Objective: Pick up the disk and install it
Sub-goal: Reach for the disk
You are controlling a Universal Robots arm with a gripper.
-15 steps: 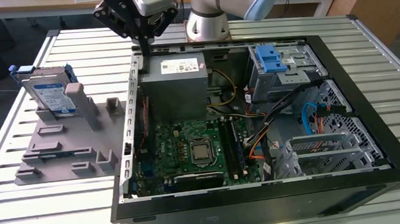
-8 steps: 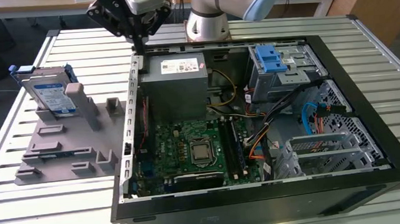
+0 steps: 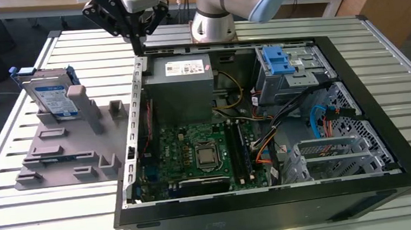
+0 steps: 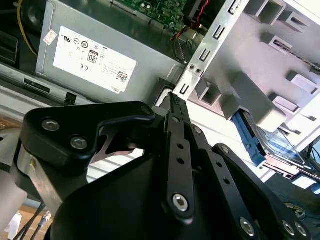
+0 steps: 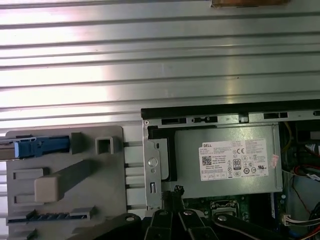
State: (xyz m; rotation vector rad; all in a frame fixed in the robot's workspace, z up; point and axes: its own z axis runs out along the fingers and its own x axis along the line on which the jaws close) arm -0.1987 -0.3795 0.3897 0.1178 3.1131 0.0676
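Note:
The disk [image 3: 52,96], silver with a white-and-blue label and a blue bracket, stands on edge in a grey holder [image 3: 71,151] on the exterior view's left, beside the open computer case [image 3: 269,197]. My gripper [image 3: 137,48] hangs above the case's back left corner, over the slatted table, to the right of the disk and apart from it. Its black fingers meet at their tips with nothing between them. In the second wrist view the gripper [image 4: 172,97] points at the case's edge, with the disk [image 4: 280,145] off to the side. The first wrist view shows the gripper [image 5: 177,191] and the disk's blue edge [image 5: 40,146].
Inside the case lie a grey power-supply box [image 3: 182,87] with a white sticker, a green motherboard [image 3: 197,153], loose cables [image 3: 322,120] and a metal drive cage with a blue clip [image 3: 281,63]. The arm's base [image 3: 213,22] stands behind the case.

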